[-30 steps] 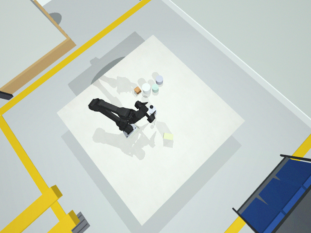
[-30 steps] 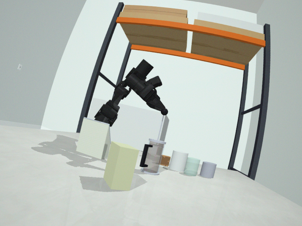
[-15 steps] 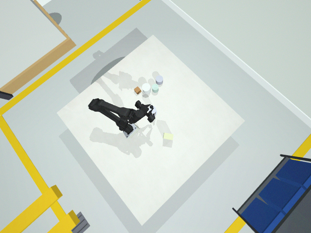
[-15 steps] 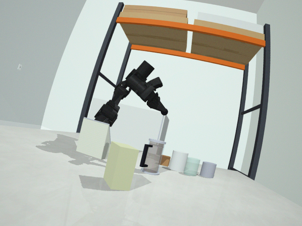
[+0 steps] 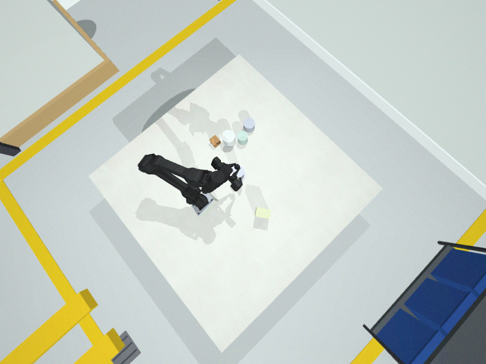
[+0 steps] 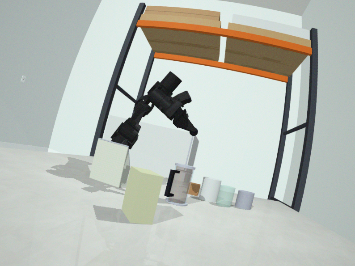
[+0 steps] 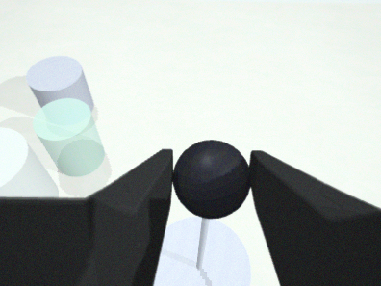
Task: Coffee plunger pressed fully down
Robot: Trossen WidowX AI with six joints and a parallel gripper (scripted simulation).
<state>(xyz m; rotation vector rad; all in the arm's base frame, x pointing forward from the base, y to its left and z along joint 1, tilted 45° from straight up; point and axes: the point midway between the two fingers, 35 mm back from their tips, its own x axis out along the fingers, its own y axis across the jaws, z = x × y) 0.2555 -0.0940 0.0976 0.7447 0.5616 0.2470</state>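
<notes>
The coffee press stands upright, a clear cylinder with a pale lid and a black side handle. Its lid also shows in the wrist view and, partly under the gripper, in the top view. The thin plunger rod rises high above the lid, topped by a black ball knob. My gripper is shut on the knob, one finger touching each side. The near fingertip hides part of the knob in the exterior view.
A white cylinder, a mint cup, a lavender cylinder and an orange-brown block stand beside the press. A pale yellow box stands on its other side.
</notes>
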